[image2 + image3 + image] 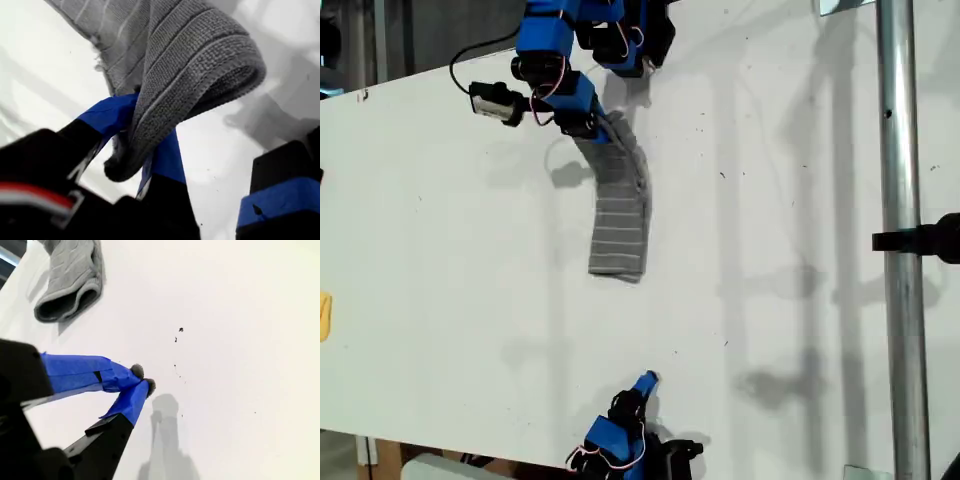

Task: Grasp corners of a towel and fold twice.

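Note:
The grey striped towel (620, 210) lies as a narrow folded strip on the white table (440, 250), and its upper end is lifted. My first gripper (603, 130) is shut on that raised end at the top of the exterior view. In the first wrist view the towel (200, 65) bulges in a thick fold over the blue fingers (107, 115) of my first gripper (135, 145). Which corners are pinched cannot be made out. My second gripper (648, 380) hovers near the table's bottom edge, well away from the towel (70, 275). It (142, 381) is shut on nothing, with grey lint on the tips.
A metal pole (895, 200) with a black clamp (920, 240) runs down the exterior view's right. A yellow object (324, 315) shows at the exterior view's left edge. The first arm carries a small camera (495, 100). Small dark specks (180, 330) mark the table.

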`<state>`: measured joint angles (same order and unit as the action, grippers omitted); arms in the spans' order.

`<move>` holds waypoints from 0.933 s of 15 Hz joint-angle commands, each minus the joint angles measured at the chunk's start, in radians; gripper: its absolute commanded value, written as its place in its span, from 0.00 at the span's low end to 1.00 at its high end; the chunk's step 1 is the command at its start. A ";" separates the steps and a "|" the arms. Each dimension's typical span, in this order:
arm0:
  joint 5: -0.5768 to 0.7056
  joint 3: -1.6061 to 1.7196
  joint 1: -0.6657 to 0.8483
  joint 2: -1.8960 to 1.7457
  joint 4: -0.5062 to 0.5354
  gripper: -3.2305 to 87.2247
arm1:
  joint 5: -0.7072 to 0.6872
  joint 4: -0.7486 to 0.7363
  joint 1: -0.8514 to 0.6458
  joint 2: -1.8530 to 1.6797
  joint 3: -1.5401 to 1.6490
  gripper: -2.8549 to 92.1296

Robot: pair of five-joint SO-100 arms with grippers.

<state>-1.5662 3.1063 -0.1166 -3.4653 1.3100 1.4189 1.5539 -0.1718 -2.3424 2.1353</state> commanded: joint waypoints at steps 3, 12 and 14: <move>0.018 0.006 0.026 -0.006 0.005 0.01 | -0.014 -0.500 0.049 0.373 -0.193 0.03; -0.075 0.006 0.043 -0.006 0.005 0.03 | -0.169 -0.853 0.066 0.305 -0.353 0.25; 0.037 0.006 0.044 -0.006 0.006 0.03 | -0.112 -0.821 0.066 0.077 -0.087 0.21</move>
<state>-1.5984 3.1063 -0.0890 -3.4653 1.3100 1.2824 0.7256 -0.1120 -2.0893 1.9175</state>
